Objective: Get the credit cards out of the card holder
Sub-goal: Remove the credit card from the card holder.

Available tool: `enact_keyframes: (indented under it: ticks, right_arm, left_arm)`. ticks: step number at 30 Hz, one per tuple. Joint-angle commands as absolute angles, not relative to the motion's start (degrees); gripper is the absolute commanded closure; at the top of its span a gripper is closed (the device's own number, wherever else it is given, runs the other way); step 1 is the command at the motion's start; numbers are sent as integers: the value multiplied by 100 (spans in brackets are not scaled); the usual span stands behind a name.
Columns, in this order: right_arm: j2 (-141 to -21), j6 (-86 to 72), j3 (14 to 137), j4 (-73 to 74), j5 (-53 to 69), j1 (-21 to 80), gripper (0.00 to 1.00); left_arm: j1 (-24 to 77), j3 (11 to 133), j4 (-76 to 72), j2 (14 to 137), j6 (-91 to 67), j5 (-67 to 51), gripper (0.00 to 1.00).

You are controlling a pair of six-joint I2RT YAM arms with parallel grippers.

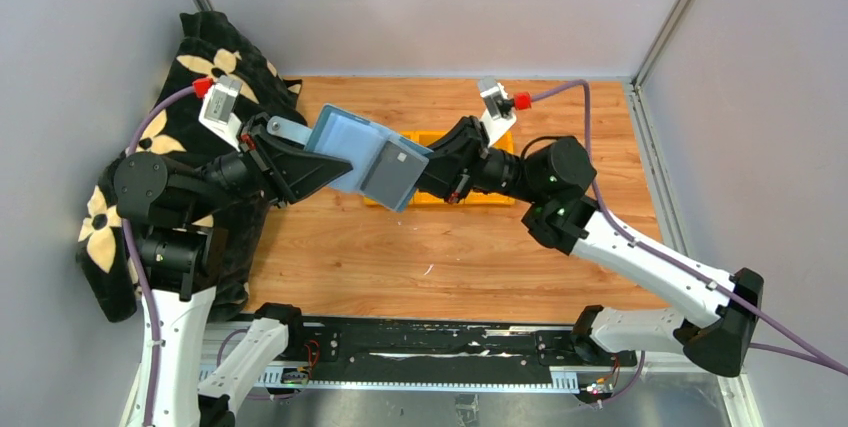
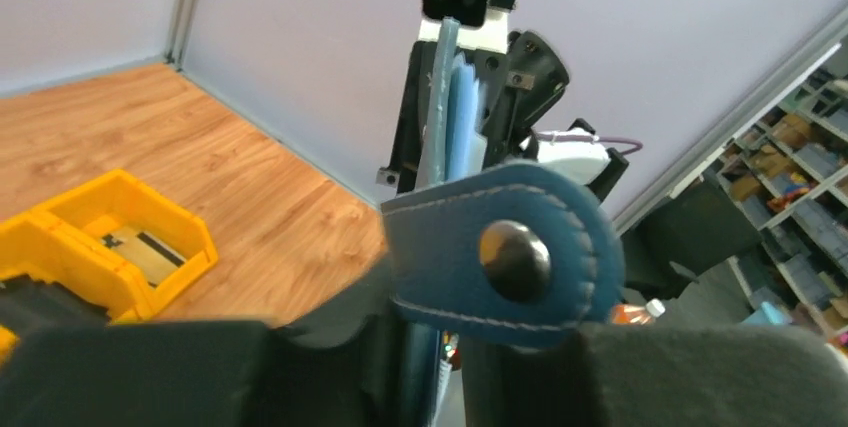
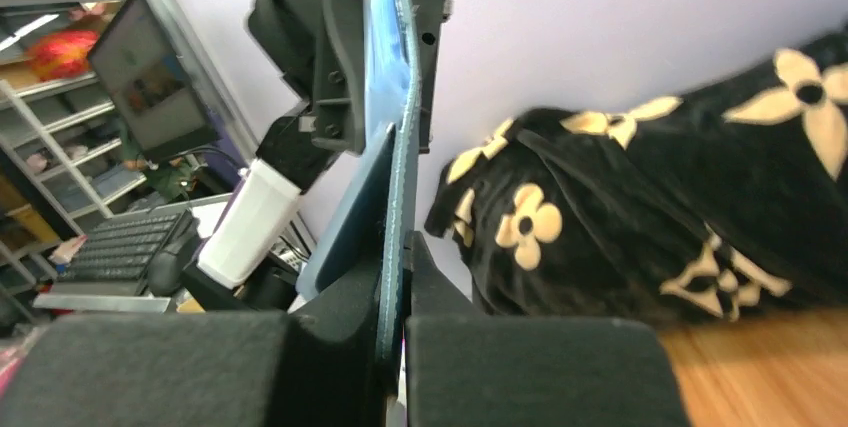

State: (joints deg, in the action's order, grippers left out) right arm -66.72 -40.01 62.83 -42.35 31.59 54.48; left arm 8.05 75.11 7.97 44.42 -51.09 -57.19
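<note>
The teal-blue card holder (image 1: pixel 350 142) hangs open in the air between my two grippers, above the wooden table (image 1: pixel 440 257). A silvery-grey credit card (image 1: pixel 393 172) lies inside its right half. My right gripper (image 1: pixel 428 169) is shut on the holder's stitched right edge (image 3: pixel 395 147), which shows edge-on between its jaws (image 3: pixel 397 297). My left gripper (image 1: pixel 322 162) is at the holder's left edge. In the left wrist view its jaws (image 2: pixel 440 367) stand slightly apart, with a thin gap beside the holder. The strap tab (image 2: pixel 500 247) with its round snap lies across them.
A yellow bin (image 1: pixel 492 197) sits on the table under the right gripper. In the left wrist view the yellow bin (image 2: pixel 60 247) holds a flat pale thing with a dark stripe (image 2: pixel 140 252). A black flowered cloth (image 1: pixel 215 57) is heaped at the back left.
</note>
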Motion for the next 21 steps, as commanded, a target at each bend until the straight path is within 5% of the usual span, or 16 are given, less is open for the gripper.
enact_keyframes:
  ticks: [1,8,21]
  right_arm:
    - [-6570,-2653,7431,-1104,2240,5736,100]
    - [-7226,-1110,9090,1892,325,6409,100]
    - [-8616,-152,10556,3472,-2087,7167,100]
  left_arm:
    - [800,7406,1741,4238,-3562,-5460,60]
    - [800,6779,2128,3895,-2474,-5234,31]
    - [800,5683,2364,3424,-1329,-5196,21]
